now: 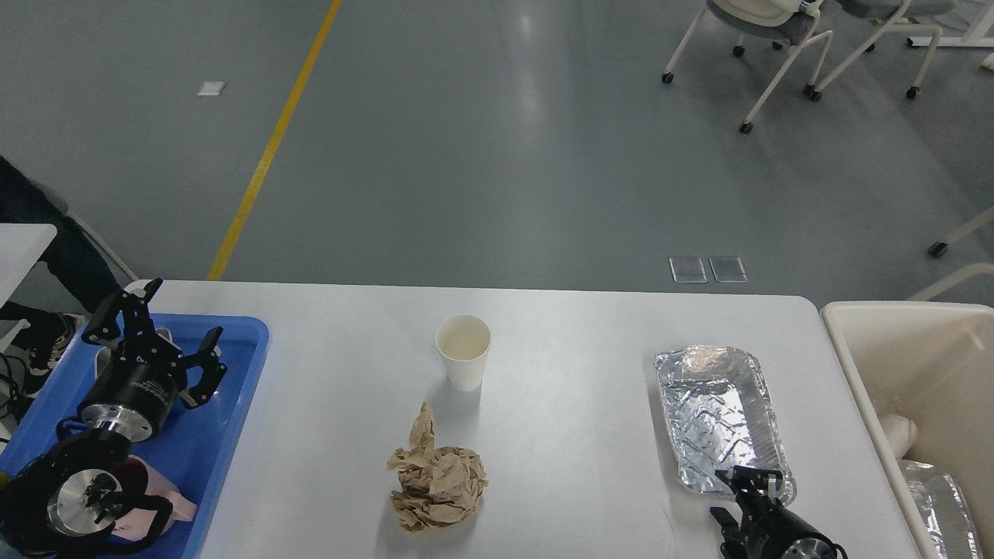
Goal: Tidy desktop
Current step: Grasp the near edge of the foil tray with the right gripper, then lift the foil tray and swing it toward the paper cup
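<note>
The white desktop (582, 341) holds a white paper cup (463, 352) upright in the middle. A crumpled brown paper wad (436, 483) lies in front of the cup. An empty foil tray (718, 418) lies at the right. My left gripper (167, 330) is open and empty above the blue tray (237, 388) at the left edge. My right gripper (738, 497) is low at the near right, just by the foil tray's near end. Its jaws are closing on the tray's near rim.
A cream bin (916, 349) stands off the table's right end, with a foil piece (940, 501) and a white object (897, 431) inside. A pink item (163, 501) lies in the blue tray. Chairs stand on the grey floor far behind.
</note>
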You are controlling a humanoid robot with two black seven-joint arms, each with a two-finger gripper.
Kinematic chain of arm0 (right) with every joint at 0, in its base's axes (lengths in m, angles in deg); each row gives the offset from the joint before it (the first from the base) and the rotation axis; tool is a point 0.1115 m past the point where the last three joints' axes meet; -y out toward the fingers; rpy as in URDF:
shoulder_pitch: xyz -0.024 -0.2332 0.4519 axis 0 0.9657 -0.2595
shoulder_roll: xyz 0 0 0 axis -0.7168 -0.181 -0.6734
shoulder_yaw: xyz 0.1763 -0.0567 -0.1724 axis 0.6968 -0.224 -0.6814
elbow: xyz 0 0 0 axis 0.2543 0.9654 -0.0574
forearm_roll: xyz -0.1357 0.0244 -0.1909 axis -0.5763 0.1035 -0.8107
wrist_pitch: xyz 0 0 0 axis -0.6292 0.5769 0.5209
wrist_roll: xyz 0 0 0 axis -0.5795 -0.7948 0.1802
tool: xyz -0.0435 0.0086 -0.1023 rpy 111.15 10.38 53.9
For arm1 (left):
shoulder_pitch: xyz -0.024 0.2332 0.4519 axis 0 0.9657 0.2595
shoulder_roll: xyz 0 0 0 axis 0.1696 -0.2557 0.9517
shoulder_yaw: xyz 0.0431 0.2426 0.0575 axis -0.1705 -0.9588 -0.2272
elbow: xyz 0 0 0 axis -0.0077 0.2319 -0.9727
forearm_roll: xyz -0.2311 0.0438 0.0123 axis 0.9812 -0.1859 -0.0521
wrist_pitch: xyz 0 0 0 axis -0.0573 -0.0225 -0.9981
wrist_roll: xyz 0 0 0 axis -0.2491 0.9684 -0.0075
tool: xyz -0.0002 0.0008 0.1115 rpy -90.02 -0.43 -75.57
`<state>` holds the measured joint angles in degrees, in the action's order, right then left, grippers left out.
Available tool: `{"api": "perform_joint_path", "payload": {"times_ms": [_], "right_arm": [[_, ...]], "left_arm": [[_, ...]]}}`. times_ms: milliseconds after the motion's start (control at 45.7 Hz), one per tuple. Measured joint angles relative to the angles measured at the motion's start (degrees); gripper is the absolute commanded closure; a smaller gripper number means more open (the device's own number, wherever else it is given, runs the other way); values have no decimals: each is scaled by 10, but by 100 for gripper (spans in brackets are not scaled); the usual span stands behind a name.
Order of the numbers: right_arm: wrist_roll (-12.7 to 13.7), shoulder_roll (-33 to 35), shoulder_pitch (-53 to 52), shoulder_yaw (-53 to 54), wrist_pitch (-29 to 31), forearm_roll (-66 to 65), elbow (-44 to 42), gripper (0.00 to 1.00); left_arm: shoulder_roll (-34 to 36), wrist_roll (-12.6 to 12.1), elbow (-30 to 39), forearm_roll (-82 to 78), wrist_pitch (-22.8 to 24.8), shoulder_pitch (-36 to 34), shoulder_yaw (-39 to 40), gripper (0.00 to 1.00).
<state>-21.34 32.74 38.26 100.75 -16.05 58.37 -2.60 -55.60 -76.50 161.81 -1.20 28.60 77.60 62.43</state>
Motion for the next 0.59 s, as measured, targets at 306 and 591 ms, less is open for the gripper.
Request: {"api": "perform_joint_path", "payload": {"times_ms": [306, 591], "right_arm": [[-2, 7, -2, 0, 2, 0, 1, 100], [-2, 84, -2, -4, 20, -7, 60, 100]], "left_arm": [[0, 0, 0, 0, 0, 1, 0, 3], [1, 0, 0, 0, 0, -1, 0, 3]]}}
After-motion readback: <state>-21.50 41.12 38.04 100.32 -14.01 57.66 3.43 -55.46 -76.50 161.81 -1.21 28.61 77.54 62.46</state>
